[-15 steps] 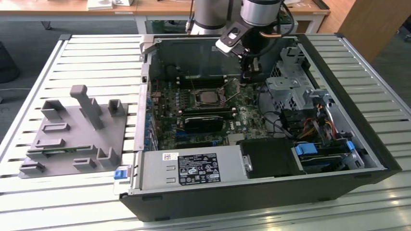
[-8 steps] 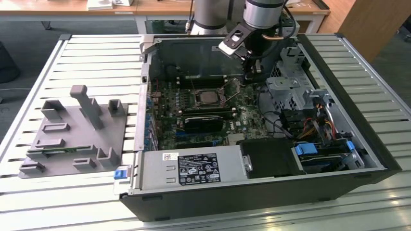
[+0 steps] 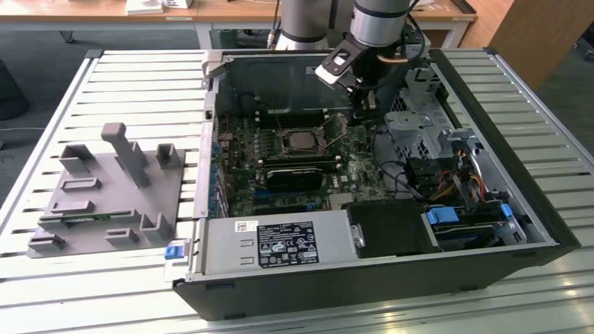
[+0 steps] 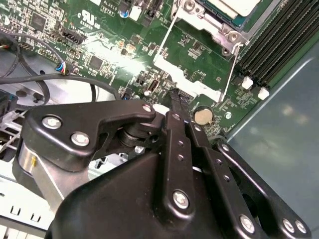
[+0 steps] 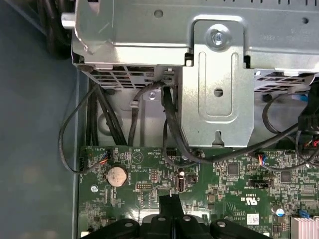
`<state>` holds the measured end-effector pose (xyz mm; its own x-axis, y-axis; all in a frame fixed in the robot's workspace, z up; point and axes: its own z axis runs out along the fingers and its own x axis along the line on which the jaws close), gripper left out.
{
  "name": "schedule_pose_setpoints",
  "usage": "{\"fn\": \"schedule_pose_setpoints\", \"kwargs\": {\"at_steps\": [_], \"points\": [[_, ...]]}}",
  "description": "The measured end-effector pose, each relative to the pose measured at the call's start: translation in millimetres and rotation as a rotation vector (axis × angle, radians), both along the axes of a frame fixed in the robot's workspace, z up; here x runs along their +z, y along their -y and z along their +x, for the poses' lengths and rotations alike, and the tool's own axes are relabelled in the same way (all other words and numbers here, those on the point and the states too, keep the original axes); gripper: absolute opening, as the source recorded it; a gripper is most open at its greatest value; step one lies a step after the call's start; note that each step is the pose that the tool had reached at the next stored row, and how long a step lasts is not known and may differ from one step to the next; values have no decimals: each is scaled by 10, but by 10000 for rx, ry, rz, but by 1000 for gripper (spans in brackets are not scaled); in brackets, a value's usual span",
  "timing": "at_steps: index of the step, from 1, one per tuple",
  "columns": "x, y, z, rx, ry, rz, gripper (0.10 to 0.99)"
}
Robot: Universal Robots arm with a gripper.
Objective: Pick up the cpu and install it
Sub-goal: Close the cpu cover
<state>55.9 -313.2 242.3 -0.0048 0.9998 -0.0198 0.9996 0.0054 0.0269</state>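
Note:
The cpu (image 4: 238, 6) lies flat in the motherboard socket, a pale silvery square inside the metal frame; in the exterior view the cpu (image 3: 299, 141) sits mid-board. The socket's metal cover plate (image 4: 192, 74) is swung open beside it, and its thin wire lever (image 3: 325, 133) stands up. My gripper (image 3: 357, 110) hangs low over the board just to the exterior view's right of the socket. In both wrist views its black fingers (image 4: 175, 107) are pressed together, and the gripper (image 5: 171, 203) is shut with nothing visible between them, the tips close to the cover plate's edge.
The open computer case (image 3: 547, 229) lies on a slatted metal table. A drive cage (image 5: 214, 84) and loose cables (image 5: 169, 129) crowd the gripper's side. A coin battery (image 5: 116, 175) sits nearby. A grey plastic tray (image 3: 102, 202) with a green memory stick (image 3: 88, 218) lies at the exterior view's left.

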Motion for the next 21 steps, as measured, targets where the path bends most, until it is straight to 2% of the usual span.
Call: {"fn": "schedule_pose_setpoints", "kwargs": {"at_steps": [21], "points": [[-16,0,-60,-1,0,-1,106]]}}
